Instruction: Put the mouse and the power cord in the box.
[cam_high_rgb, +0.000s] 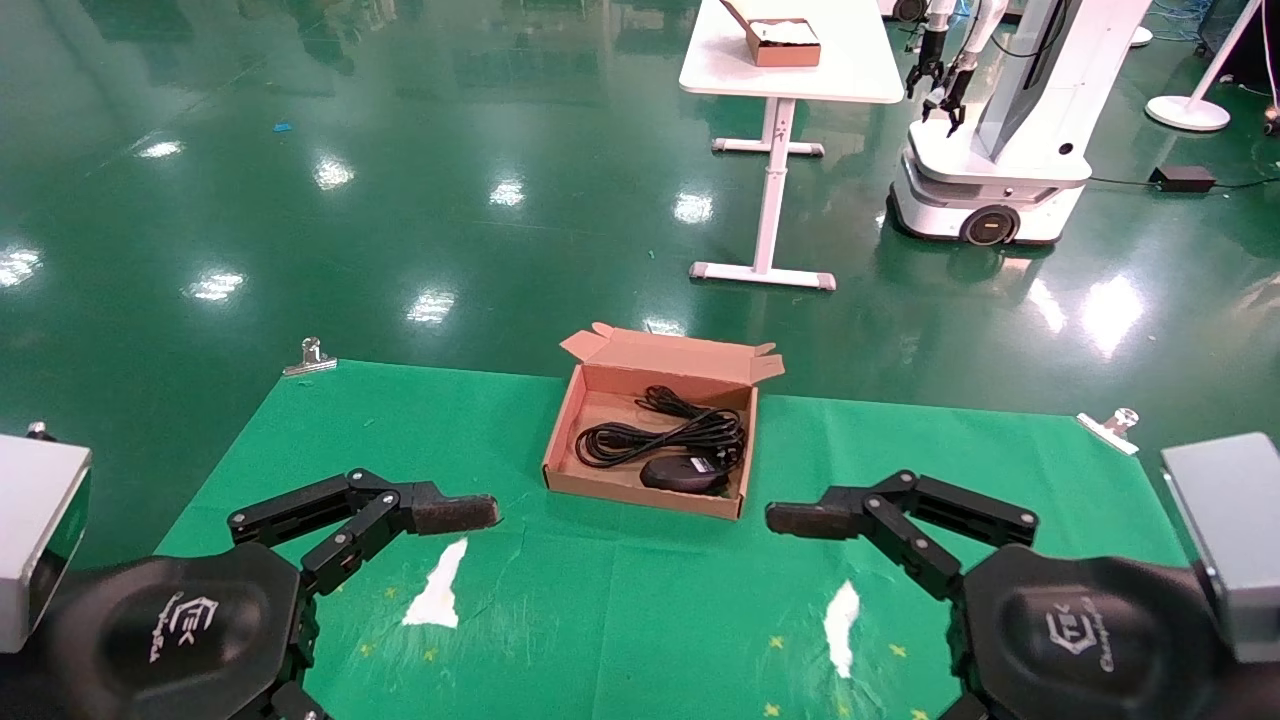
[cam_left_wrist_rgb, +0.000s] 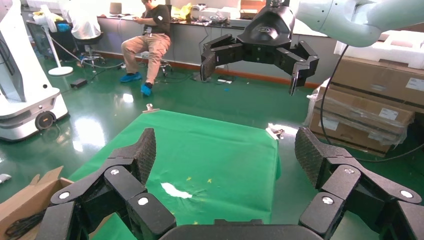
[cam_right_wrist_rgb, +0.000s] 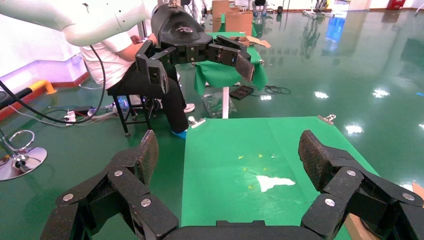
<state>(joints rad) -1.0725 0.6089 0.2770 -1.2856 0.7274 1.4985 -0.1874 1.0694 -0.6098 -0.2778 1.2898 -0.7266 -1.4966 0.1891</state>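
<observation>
Brown cardboard box (cam_high_rgb: 600, 482): shallow, open, lid flap raised at its far edge; stands at mid-table on the green cloth (cam_high_rgb: 620, 600), between the two grippers and slightly beyond them.

Power cord (cam_high_rgb: 655, 432): thin black cable in long loops, lying inside the box across its floor.

Mouse (cam_high_rgb: 683, 473): small black oval, glossy top, inside the box against the near wall, touching the cord's loops.

Left gripper (cam_left_wrist_rgb: 225, 150): low over the near left part of the cloth, pointing inward toward the box; fingers spread wide, nothing between them. Its fingertips (cam_high_rgb: 455, 513) end near the box's left corner, apart from it.

Right gripper (cam_right_wrist_rgb: 227, 152): mirrored on the near right part of the cloth, fingers likewise spread wide and empty; fingertips (cam_high_rgb: 800, 518) end near the box's right corner, not touching it.

Two white torn patches (cam_high_rgb: 437, 590) mark the cloth in front of the grippers. Metal clips (cam_high_rgb: 310, 357) hold the cloth's far corners.

Background: white table (cam_high_rgb: 800, 60) bearing a smaller brown box (cam_high_rgb: 775, 42), and a second white robot (cam_high_rgb: 1000, 130) on the glossy green floor.
</observation>
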